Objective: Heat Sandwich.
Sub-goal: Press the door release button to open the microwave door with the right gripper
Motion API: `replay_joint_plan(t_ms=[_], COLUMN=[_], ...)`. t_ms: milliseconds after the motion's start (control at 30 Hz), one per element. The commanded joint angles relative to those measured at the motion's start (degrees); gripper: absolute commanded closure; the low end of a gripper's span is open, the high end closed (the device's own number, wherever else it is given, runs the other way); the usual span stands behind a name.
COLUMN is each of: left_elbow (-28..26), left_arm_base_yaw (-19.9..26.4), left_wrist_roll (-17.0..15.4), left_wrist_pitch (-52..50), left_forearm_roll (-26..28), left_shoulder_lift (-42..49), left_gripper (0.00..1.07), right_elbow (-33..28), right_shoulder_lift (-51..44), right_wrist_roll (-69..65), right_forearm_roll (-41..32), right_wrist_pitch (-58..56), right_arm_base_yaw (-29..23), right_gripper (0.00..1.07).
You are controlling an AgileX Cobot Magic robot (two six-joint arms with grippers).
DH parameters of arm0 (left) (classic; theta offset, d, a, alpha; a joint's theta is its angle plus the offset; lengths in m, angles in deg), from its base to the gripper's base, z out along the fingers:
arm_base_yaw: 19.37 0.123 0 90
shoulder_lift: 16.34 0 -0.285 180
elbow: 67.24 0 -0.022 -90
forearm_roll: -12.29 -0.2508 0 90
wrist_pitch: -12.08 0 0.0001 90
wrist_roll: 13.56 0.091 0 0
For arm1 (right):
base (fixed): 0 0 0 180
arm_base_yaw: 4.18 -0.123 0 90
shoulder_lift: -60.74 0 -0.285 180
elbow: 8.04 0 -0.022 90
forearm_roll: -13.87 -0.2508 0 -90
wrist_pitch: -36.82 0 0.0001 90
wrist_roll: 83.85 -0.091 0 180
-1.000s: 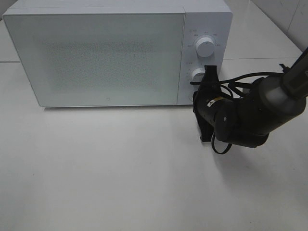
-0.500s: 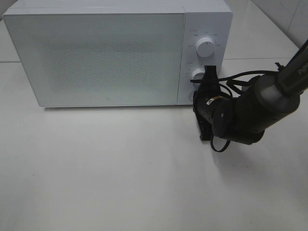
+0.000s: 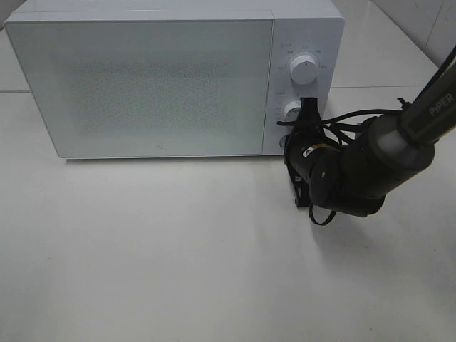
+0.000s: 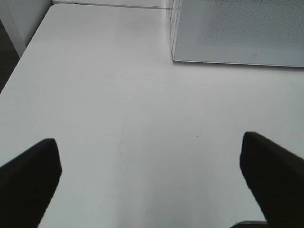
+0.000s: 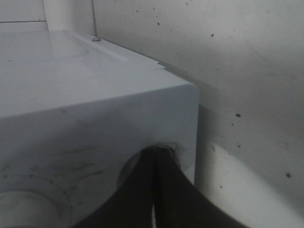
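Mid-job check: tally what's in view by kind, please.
Microwave: 1
Dials: 2, upper dial and lower dial
Claws: 2, left claw open, right claw shut
Table: 1
Total: 6

The right arm (image 3: 377, 160) was black and grey, with bulky rounded joints and a dark tube bearing white lettering (image 3: 442, 102). Thin black cables (image 3: 353, 114) looped along it. A small yellow-white sticker (image 3: 314, 149) marked the wrist. The right gripper (image 3: 308, 107) was black and narrow.
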Motion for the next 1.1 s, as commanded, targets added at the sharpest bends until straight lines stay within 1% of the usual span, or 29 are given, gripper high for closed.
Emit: replay_joint_plan(t_ms=[33, 133, 367, 733, 1100], left_elbow=[0.11, 0.11, 0.11, 0.11, 0.11], left_arm_base_yaw=[-0.06, -0.06, -0.06, -0.06, -0.06], left_wrist_roll=[0.06, 0.06, 0.06, 0.06, 0.06], left_wrist_pitch=[-0.80, -0.80, -0.80, -0.80, -0.80], left_forearm_roll=[0.00, 0.00, 0.00, 0.00, 0.00], left_shoulder_lift=[0.92, 0.92, 0.92, 0.92, 0.92], left_gripper=[0.09, 0.09, 0.09, 0.09, 0.09], right_elbow=[2.98, 4.01, 9.74, 10.08, 10.03], right_shoulder_lift=[-0.46, 0.06, 3.84, 4.07, 3.90], right_wrist_roll=[1.09, 0.92, 0.92, 1.20, 1.20], right_forearm_roll=[1.03, 1.03, 1.49, 1.89, 1.95], right_wrist_pitch=[12.32, 14.15, 17.65, 16.73, 11.40], right_arm_base_yaw=[0.57, 0.57, 0.57, 0.57, 0.46], right_gripper=[1.07, 1.07, 1.07, 1.07, 1.07])
